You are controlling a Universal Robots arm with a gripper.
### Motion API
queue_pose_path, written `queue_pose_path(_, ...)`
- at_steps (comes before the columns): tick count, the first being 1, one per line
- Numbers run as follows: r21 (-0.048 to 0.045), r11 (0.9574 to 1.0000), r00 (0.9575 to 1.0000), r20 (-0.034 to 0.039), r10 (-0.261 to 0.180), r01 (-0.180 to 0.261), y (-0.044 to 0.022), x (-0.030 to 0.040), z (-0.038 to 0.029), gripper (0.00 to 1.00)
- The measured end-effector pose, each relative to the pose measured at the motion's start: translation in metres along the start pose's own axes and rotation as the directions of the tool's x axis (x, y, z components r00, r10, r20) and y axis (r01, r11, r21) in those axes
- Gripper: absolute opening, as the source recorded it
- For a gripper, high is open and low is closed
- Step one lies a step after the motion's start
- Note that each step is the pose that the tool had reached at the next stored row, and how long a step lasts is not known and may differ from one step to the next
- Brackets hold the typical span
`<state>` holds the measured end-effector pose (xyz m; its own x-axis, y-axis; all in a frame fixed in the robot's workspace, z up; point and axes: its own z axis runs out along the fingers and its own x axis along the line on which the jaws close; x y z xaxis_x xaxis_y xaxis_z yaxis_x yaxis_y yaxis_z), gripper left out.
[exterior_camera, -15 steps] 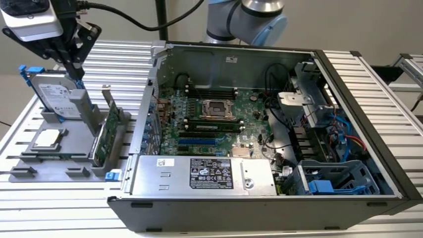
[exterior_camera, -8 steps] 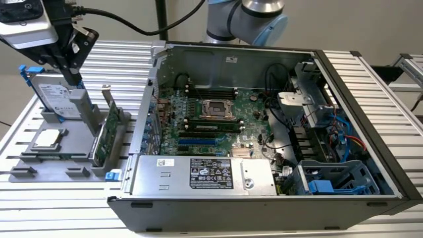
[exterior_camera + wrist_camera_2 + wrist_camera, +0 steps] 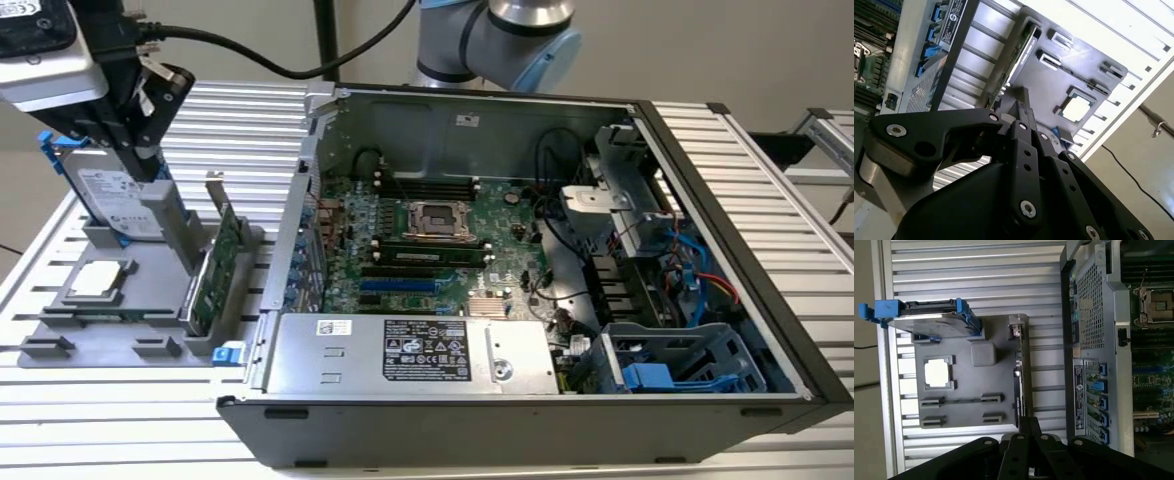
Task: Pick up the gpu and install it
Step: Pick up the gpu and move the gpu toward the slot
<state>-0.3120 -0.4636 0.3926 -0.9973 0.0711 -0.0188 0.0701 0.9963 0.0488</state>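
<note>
gpu (image 3: 214,268): upright on its long edge in a slot of the grey holder (image 3: 158,262), along the holder's edge nearest the open computer case (image 3: 507,425).
Tool (image 3: 1027,422): above the holder, empty, fingers apparently pressed together, apart from the gpu.

counts taken across the bench

one gpu (image 3: 214,270), one hard drive (image 3: 120,205), one cpu chip (image 3: 100,281) and one grey holder tray (image 3: 150,292) were counted; one open computer case (image 3: 427,130) with one power supply (image 3: 400,352) was counted, and one gripper (image 3: 1026,421) on one robot arm (image 3: 514,30).
</note>
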Motion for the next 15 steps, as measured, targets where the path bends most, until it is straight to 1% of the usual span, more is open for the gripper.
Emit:
queue_pose_path(7, -0.0002, 1.0000, 1.0000, -0.0003, -0.006, 0.006, -0.0051, -0.0003, -0.0002, 0.00)
queue_pose_path(15, -0.0002, 1.0000, 1.0000, -0.0003, -0.006, 0.006, -0.0058, 0.0000, -0.0003, 0.00)
